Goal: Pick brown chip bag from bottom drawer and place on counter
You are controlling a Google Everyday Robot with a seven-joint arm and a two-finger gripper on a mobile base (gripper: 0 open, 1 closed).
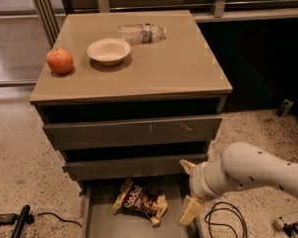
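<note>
The brown chip bag [139, 202] lies crumpled on the grey floor of the open bottom drawer [102, 222], left of centre. My gripper [188, 188] hangs at the drawer's right side, to the right of the bag and apart from it. Its cream fingers [189, 211] are spread and hold nothing. The tan counter [159, 63] tops the grey cabinet above.
On the counter stand a red apple [59, 61], a cream bowl [109, 50] and a clear water bottle [140, 32] lying on its side. Two closed grey drawers [134, 131] sit above the open one. Black cables [223, 219] and a black tool [20, 221] lie on the speckled floor.
</note>
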